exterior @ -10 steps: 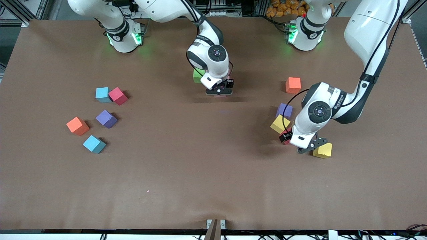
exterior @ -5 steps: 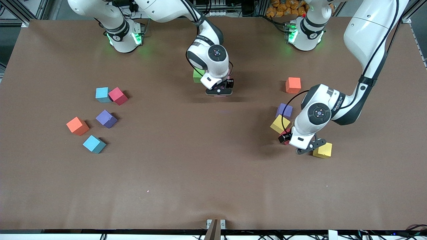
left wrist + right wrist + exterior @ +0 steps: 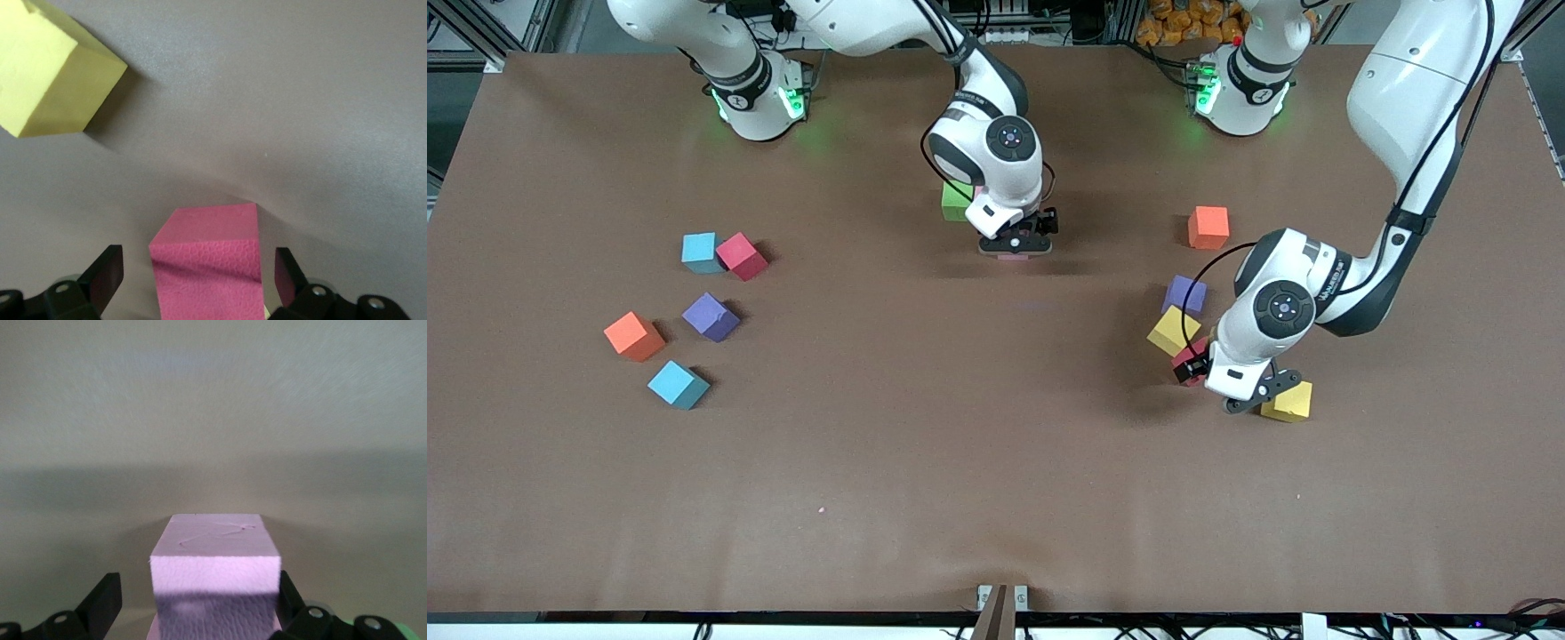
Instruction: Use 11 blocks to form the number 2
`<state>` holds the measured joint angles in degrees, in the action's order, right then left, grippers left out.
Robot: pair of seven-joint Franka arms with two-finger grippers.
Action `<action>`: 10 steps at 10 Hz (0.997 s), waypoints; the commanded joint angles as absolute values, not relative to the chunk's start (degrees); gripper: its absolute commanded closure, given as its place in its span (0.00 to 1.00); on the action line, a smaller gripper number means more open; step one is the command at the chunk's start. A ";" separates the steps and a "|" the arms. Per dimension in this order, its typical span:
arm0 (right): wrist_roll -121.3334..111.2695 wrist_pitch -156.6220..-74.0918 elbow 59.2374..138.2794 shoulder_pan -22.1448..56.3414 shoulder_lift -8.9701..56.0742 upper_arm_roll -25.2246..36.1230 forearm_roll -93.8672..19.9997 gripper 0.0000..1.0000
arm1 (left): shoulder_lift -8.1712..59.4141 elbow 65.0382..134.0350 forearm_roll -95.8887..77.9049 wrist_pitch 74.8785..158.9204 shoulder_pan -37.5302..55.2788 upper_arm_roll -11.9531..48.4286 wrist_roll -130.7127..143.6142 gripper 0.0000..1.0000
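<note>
My right gripper (image 3: 1016,244) is open around a pale pink block (image 3: 213,570) that rests on the table, with a finger (image 3: 105,600) clear on each side. A green block (image 3: 955,201) stands beside it, toward the robots' bases. How close the two are is hidden by the hand. My left gripper (image 3: 1238,389) is open and low around a red block (image 3: 207,263), with gaps at both fingers (image 3: 107,277). A yellow block (image 3: 47,67) lies close by. No number 2 is in view.
Near the left gripper lie two yellow blocks (image 3: 1172,330) (image 3: 1288,402), a purple block (image 3: 1185,293) and an orange block (image 3: 1208,227). Toward the right arm's end lie two light blue blocks (image 3: 699,252) (image 3: 678,384), a red one (image 3: 741,256), a purple one (image 3: 711,316) and an orange one (image 3: 633,336).
My right gripper has opened and let go of the pink block, and its hand has shifted slightly. The left hand has edged a little over the red block, its gripper still open.
</note>
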<state>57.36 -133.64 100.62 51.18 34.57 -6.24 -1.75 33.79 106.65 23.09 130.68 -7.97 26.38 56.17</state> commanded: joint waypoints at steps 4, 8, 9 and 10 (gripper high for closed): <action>52.52 -120.78 102.47 43.88 21.21 -5.89 -0.70 0.00 | 33.84 107.49 23.91 131.13 -7.56 26.98 58.19 0.02; 29.86 -120.94 111.69 30.88 13.19 -5.80 -0.62 0.00 | 34.80 107.49 23.99 131.13 -7.47 26.98 57.92 0.29; 22.57 -120.42 112.23 27.54 13.10 -5.89 -0.27 0.00 | 35.33 107.49 24.26 131.13 -7.47 26.98 57.57 0.45; 16.67 -120.41 113.19 24.64 13.01 -5.80 -0.26 0.00 | 35.42 107.40 24.52 131.13 -7.47 26.98 56.96 0.69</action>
<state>23.33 -120.37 110.07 28.28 15.12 -4.88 -0.95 34.93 107.25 23.10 130.70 -7.37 26.81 57.31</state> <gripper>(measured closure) 0.000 0.383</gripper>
